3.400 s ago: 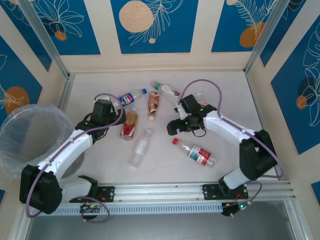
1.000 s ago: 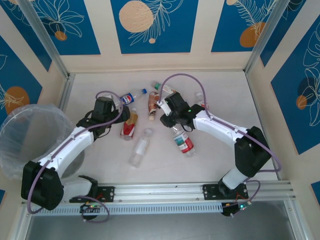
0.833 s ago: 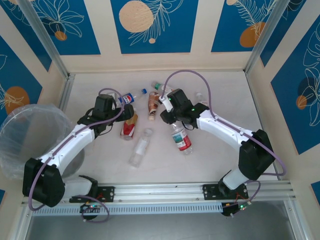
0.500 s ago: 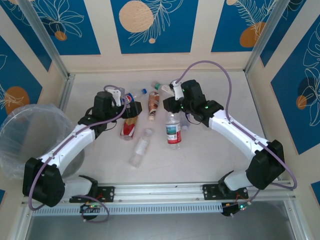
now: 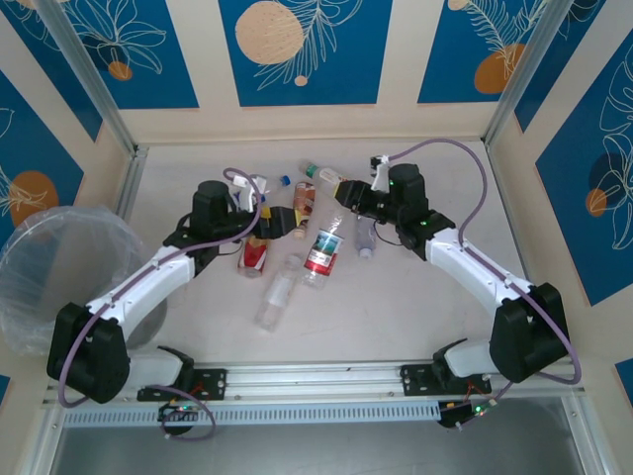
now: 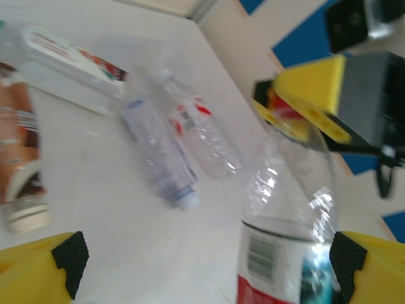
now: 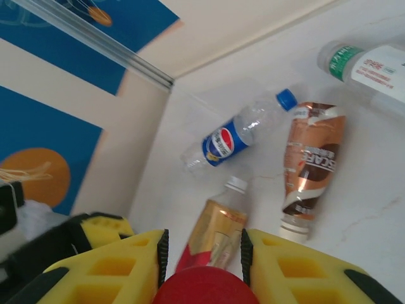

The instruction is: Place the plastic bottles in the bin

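My right gripper [image 7: 204,256] is clamped on the red cap of a red-and-white-labelled bottle [image 5: 319,249]. The bottle hangs tilted over the table [image 5: 435,297], well apart from the bin [image 5: 59,277]. My left gripper [image 6: 207,253] gapes wide just beside that bottle, on its bin side. A blue-labelled bottle [image 7: 228,140] and a brown bottle [image 7: 310,158] lie flat, also well apart from the bin.

The plastic bottles [image 5: 304,203] cluttered the table's [image 5: 415,317] middle between the arms — the near strip, the right side and the bin's [image 5: 114,226] mouth lay open.
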Available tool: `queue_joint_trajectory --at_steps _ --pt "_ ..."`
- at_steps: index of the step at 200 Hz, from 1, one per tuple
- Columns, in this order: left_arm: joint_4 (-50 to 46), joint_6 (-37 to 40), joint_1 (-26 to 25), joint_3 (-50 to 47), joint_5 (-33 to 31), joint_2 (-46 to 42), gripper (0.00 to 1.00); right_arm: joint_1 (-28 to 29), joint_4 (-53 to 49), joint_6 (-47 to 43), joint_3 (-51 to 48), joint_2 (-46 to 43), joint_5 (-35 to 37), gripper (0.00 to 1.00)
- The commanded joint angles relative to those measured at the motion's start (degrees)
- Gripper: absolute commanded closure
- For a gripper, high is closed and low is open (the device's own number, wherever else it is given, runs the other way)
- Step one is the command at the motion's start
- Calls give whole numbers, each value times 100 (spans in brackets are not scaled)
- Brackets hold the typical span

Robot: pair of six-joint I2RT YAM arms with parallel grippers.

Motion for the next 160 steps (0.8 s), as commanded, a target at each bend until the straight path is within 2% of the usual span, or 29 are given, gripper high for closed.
queue_joint_trajectory --at_steps 1,29,57,85,115,160 --pt "218 236 -241 87 1004 63 1 -40 1322 575 -306 -288 -863 100" --pt "241 644 -509 172 1558 67 1 9 1917 591 -464 -351 -1125 100" --pt "49 867 -608 263 1427 164 1 89 2451 537 -469 -357 -1541 100" --pt "561 750 -652 358 2271 379 1 312 2474 213 -327 -382 -1579 100" --pt "749 883 -663 348 1927 287 2 487 2400 72 -225 -422 -1309 100" --pt "1315 495 -694 379 2510 572 7 540 2965 177 -330 -316 -1426 100"
